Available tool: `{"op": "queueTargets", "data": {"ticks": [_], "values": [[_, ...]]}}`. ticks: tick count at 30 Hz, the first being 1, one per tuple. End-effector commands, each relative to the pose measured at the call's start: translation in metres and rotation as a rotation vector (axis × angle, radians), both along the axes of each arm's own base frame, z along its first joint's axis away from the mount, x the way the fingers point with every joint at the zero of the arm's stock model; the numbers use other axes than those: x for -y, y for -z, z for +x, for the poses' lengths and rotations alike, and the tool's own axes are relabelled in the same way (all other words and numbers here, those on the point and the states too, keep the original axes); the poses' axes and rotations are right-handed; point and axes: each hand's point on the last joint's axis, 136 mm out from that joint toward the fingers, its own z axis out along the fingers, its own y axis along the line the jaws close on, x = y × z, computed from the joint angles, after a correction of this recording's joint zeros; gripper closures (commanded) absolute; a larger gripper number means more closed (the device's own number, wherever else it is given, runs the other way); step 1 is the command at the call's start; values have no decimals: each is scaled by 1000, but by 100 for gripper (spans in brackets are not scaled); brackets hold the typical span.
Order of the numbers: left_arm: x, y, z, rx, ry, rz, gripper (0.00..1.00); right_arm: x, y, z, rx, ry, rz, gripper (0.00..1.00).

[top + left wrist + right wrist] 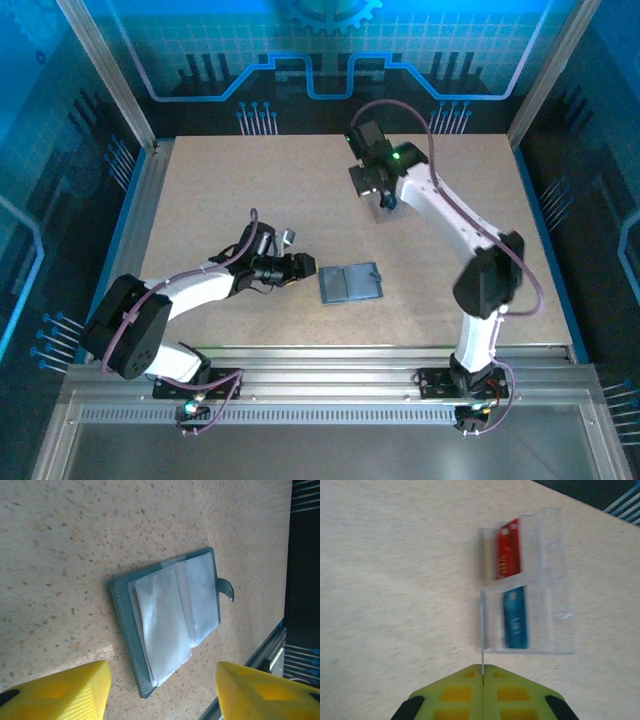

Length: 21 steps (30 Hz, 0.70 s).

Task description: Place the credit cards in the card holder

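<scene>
The card holder (350, 283) lies open on the table, a teal-grey wallet with clear inner sleeves (170, 620). My left gripper (305, 268) hangs just left of it, open, its yellow fingers (75, 690) standing either side of the wallet's near corner without touching it (162, 680). A red credit card (507, 550) and a blue one (515, 617) stand in a clear plastic tray (555, 580) at the back of the table. My right gripper (482, 672) is high above the table by the tray, shut on a thin card (482, 630) seen edge-on; its colour is not visible.
An aluminium rail (330, 360) runs along the table's near edge, close to the wallet's near side (270, 650). Metal frame posts (110, 70) stand at the back corners. Bare tabletop (230, 180) stretches between the wallet and the tray.
</scene>
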Motion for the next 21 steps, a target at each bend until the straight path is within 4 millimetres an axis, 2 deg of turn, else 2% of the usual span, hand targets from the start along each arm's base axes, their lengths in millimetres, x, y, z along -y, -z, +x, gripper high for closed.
{"op": "queueTargets", "data": {"ticks": [1, 5, 9, 15, 21], "values": [[20, -19, -1, 64, 78, -56, 45, -26, 14, -29, -37, -57, 259, 100], [38, -26, -5, 94, 139, -97, 53, -37, 46, -72, -98, -107, 444, 100], [55, -22, -6, 79, 184, -125, 62, -33, 74, -101, -113, -111, 551, 100], [68, -4, -3, 25, 205, -124, 73, -26, 113, -126, -162, -100, 679, 100], [66, 17, -3, -34, 195, -88, 80, -29, 135, -133, -202, -98, 771, 100]]}}
